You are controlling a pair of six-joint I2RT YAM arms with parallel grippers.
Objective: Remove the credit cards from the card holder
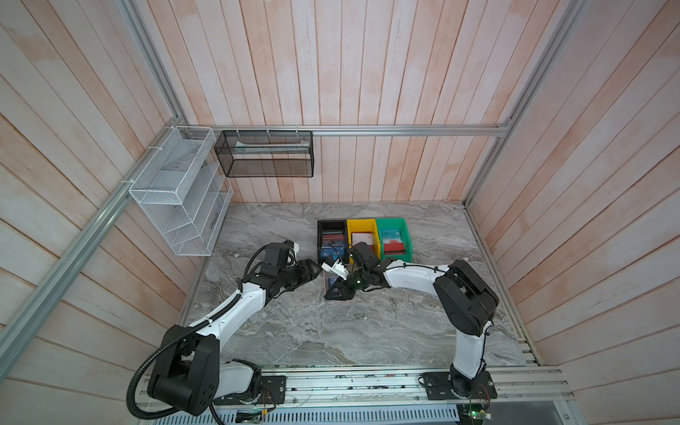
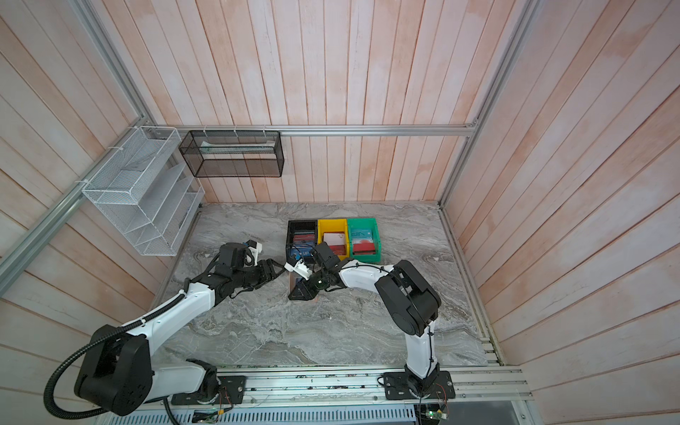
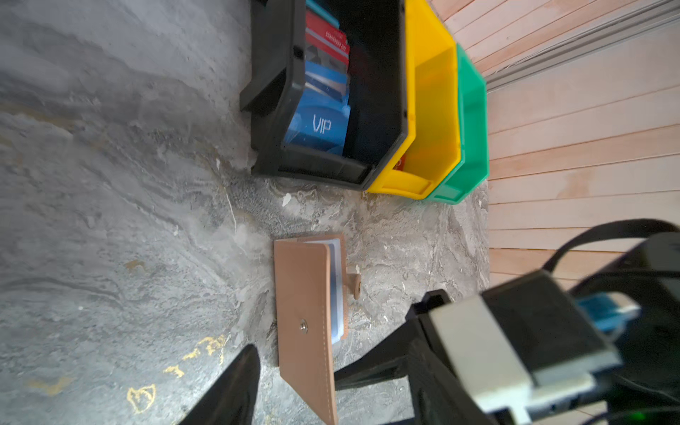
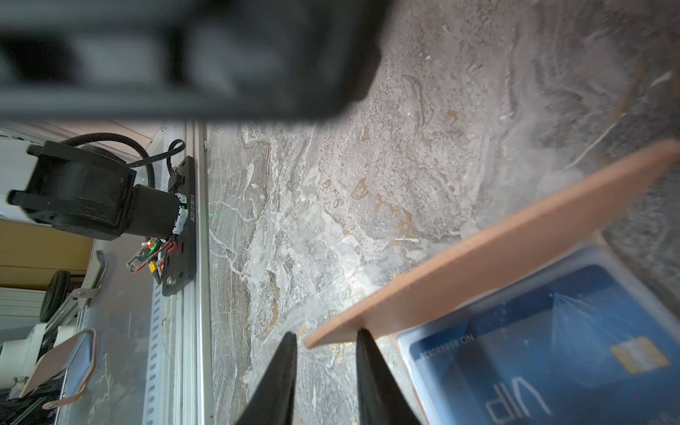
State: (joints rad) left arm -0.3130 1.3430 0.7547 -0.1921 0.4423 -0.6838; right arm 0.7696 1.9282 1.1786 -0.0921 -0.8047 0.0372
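Blurred blue card [image 4: 552, 349], partly off-frame

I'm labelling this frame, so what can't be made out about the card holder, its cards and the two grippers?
Card holder: in both top views mostly hidden under the right arm.
Credit cards: the right wrist view shows one, blue, cut by the frame edge; sleeves hide any others.
Right gripper: fingers straddle the cover's corner, contact blurred.
Left gripper: left wrist view shows one finger; the right arm blocks the other.
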